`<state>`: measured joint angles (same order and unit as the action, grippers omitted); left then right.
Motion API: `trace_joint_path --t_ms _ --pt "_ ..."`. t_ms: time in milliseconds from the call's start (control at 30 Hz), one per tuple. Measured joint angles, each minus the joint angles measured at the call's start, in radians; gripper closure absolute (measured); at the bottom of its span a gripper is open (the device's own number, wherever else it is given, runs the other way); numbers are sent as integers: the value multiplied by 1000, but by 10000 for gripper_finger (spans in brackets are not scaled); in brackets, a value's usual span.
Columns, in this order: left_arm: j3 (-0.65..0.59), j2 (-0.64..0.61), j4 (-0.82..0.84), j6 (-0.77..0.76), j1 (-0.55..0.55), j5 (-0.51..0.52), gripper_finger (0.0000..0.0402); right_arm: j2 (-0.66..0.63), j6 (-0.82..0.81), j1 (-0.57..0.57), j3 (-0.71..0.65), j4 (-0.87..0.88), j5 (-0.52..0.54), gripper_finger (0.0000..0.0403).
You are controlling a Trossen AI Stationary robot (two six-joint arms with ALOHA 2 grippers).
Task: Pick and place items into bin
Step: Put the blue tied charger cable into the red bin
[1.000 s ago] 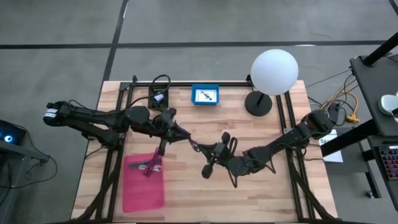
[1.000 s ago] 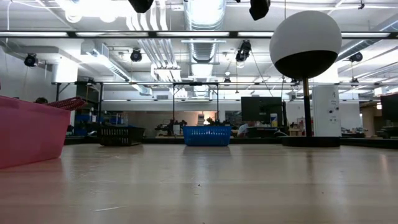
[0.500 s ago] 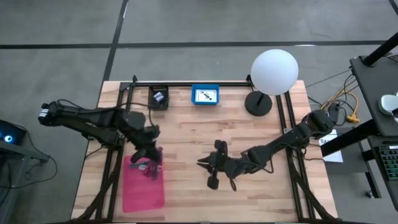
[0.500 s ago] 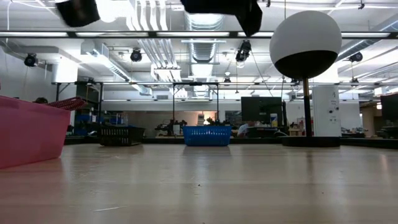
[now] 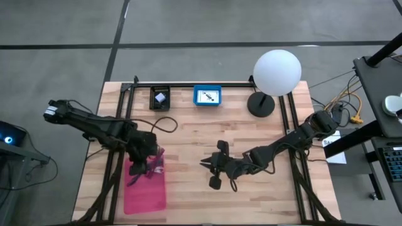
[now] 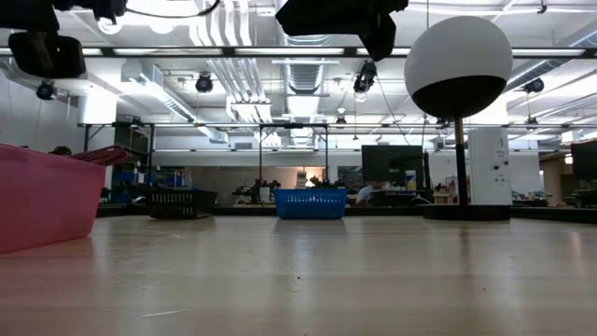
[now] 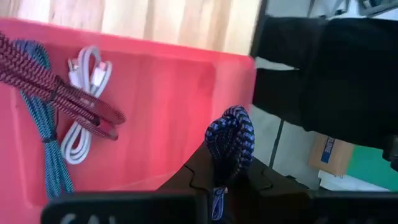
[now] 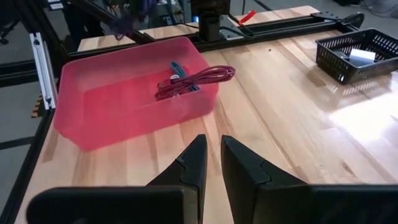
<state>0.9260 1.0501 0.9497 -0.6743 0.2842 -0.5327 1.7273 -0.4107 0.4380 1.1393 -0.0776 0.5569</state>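
Blue-black braided cord (image 7: 230, 140) sits clenched in the left gripper (image 5: 146, 152), held over the pink bin (image 5: 144, 191) at about 8 o'clock on the table, likely so it drops in beside the red cord (image 7: 59, 93), teal cord (image 7: 43, 155) and white cable (image 7: 84, 87) already inside. Its visible loop stands up out of the fingertips, long axis along the fingers. Right gripper (image 8: 210, 163) waits mid-table, fingers slightly parted, grasping nothing, aimed at the bin.

A translucent pink-red bin (image 8: 134, 87) holds a maroon braided cord (image 7: 59, 93), a teal braided cord (image 7: 38, 124) and a white cable (image 7: 84, 102); a blue-and-black braided cord (image 7: 230, 146) shows alongside.
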Motion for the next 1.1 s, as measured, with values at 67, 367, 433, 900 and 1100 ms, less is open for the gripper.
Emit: trace_joint_path --t_ms 67,367,433,900,1100 --pt "-1 31 1 1 1 -5 391 0 3 -1 0 1 0 365" --pt "-4 150 2 56 5 -89 350 0 -1 0 0 23 0 364" --pt "-4 169 2 82 6 -110 334 0 -1 0 0 23 0 364" --pt "-4 179 1 104 6 -120 238 0 -1 0 0 60 -4 364" --pt "-4 161 2 78 6 -113 209 0 -32 0 -1 83 -9 364"
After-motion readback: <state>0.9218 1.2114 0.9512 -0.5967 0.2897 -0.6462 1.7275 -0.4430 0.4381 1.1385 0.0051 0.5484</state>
